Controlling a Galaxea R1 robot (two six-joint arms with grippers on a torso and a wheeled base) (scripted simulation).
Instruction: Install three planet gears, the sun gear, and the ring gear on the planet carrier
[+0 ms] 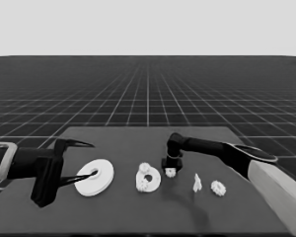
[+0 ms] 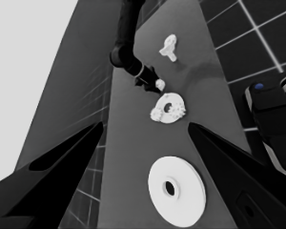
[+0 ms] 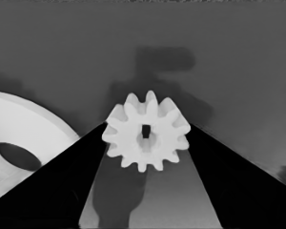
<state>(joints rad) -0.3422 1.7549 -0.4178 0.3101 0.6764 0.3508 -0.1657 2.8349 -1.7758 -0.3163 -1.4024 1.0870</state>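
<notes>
Head view: right gripper [image 1: 170,169] pinches a gear [image 1: 170,172] just beside the smaller round part [image 1: 155,181], which carries two gears; left wrist view: left gripper [image 2: 145,138] spread, idle over the larger round part [image 2: 176,191]; right wrist view: gear [image 3: 146,131] risks clashing teeth if misaligned; no markings legible

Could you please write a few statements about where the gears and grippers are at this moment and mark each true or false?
1. Two gears already sit on the smaller round part. True.
2. The right gripper holds a gear. True.
3. The larger round part covers the smaller one. False: it lies apart, beneath the waiting left gripper.
4. No gear is loose on the table. False: one gear lies beside the thin white piece.
</notes>
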